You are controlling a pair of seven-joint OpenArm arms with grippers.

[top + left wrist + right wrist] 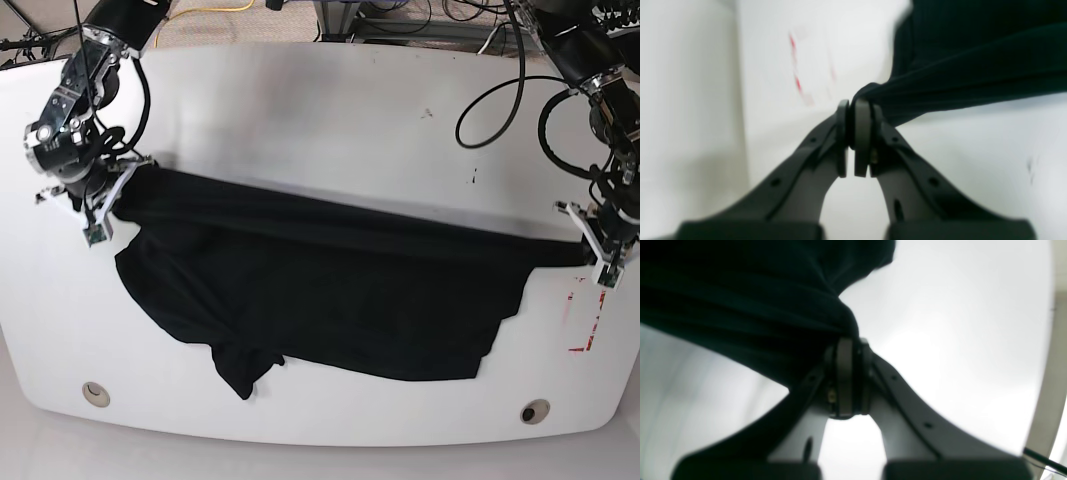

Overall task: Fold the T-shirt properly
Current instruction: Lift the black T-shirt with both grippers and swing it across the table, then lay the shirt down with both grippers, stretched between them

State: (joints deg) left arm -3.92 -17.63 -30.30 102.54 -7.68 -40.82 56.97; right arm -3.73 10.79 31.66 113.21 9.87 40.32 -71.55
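Note:
The black T-shirt (320, 290) hangs stretched across the white table (330, 110), its upper edge pulled taut between the two arms and its lower part draping onto the tabletop. My left gripper (583, 252), on the right of the base view, is shut on one end of the cloth; in the left wrist view the gripper (855, 103) pinches a bunched corner of the T-shirt (973, 60). My right gripper (112, 195), at the left, is shut on the other end; its wrist view shows the gripper (850, 341) with the T-shirt (740, 306) gathered in it.
Red tape marks (588, 320) lie on the table near the right edge. Two round holes (96, 393) sit near the front corners. Cables (500, 90) run over the back right of the table.

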